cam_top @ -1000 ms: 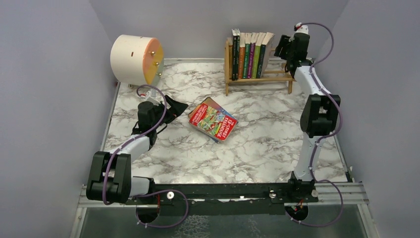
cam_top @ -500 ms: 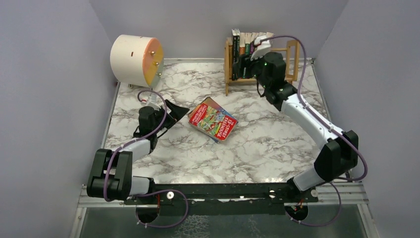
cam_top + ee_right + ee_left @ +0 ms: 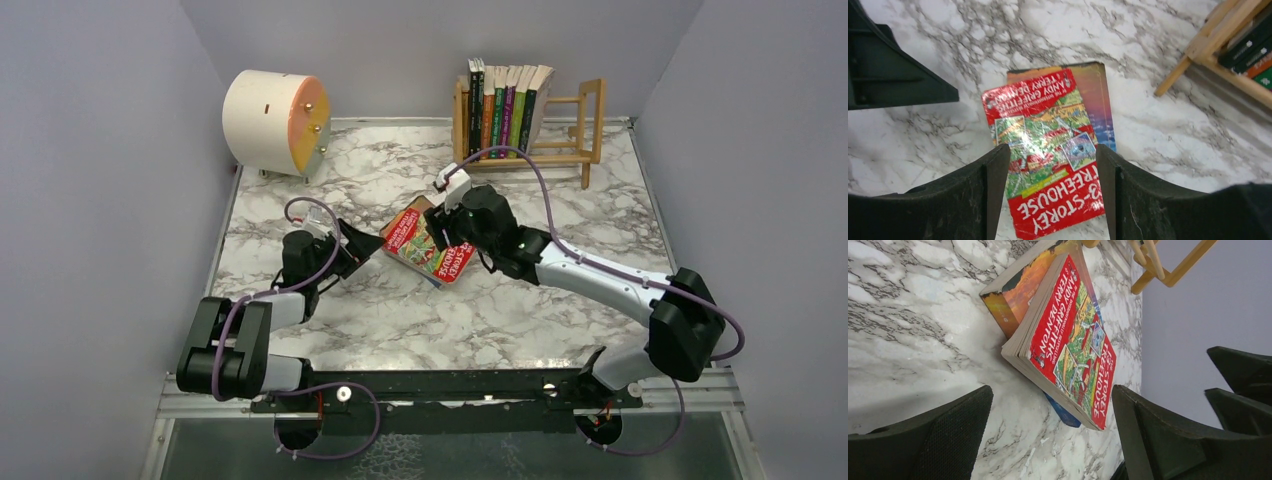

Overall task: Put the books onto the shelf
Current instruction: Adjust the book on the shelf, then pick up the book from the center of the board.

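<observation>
Lying flat, red book (image 3: 418, 240) runs diagonally.

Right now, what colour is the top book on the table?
The top book is red with green illustrations; see left wrist view.

Midway across the marble-patterned table (image 3: 400, 320), a red-covered paperback (image 3: 415, 238) lies on an orange-covered paperback (image 3: 1018, 290). The left gripper (image 3: 362, 248) is just left of them, the right gripper (image 3: 450, 235) over them. Far right stands a light-wood rail shelf (image 3: 570, 150), with a row of upright paperbacks (image 3: 505, 110) in its left end. Far left sits a cream cylinder (image 3: 262, 120).

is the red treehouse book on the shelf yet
No, the red treehouse book lies flat atop an orange book, apart from the shelf.
</observation>
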Controlling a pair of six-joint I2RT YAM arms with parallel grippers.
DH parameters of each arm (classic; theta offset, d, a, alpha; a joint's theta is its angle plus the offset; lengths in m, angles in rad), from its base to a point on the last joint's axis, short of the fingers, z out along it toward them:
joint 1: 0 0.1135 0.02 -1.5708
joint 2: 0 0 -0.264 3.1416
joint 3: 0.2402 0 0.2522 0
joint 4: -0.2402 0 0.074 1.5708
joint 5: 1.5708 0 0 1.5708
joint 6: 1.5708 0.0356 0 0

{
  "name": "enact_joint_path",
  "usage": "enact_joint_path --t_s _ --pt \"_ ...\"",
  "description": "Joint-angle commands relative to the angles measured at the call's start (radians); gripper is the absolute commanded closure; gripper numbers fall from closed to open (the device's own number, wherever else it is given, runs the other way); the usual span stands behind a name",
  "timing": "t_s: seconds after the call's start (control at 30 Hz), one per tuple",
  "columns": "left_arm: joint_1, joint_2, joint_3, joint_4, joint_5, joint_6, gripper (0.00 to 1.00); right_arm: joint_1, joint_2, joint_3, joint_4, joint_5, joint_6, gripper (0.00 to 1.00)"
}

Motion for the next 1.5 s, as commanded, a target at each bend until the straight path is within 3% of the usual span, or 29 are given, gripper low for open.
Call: enact_joint_path --t_s 0.0,0.2,0.47,0.87,1.0,1.1,1.17,1.2,1.33,1.47 --pt "-0.023 0.030 -0.002 0.078 0.050 -0.006 0.16 -0.004 -0.012 -0.057 0.018 0.105 0.053 0.37" --pt "-0.110 0.041 0.001 0.080 -0.064 -0.011 0.16 -0.003 -0.030 -0.090 0.040 0.159 0.111 0.37" --pt "-0.193 0.167 0.051 0.127 -0.111 -0.028 0.16 -0.004 -0.061 -0.102 0.033 0.184 0.118 0.37" --pt "-0.228 0.349 0.076 0.327 -0.202 -0.081 0.23 -0.004 -0.118 -0.188 0.057 0.195 0.132 0.37" --pt "-0.228 0.428 0.057 0.463 -0.208 -0.117 0.42 -0.003 -0.130 -0.204 0.059 0.201 0.133 0.37" --pt "-0.228 0.482 0.033 0.607 -0.192 -0.149 0.80 -0.003 -0.130 -0.207 0.053 0.204 0.135 0.37" --pt "-0.227 0.515 0.022 0.684 -0.177 -0.179 0.96 -0.003 -0.130 -0.207 0.046 0.211 0.135 0.37" --pt "-0.228 0.525 0.017 0.712 -0.168 -0.191 1.00 -0.004 -0.130 -0.207 0.043 0.218 0.136 0.37" --pt "-0.225 0.498 -0.007 0.738 -0.152 -0.213 1.00 -0.003 -0.135 -0.207 0.025 0.251 0.134 0.37" --pt "-0.216 0.330 0.016 0.511 -0.127 -0.183 1.00 -0.004 -0.143 -0.218 0.019 0.280 0.134 0.37"
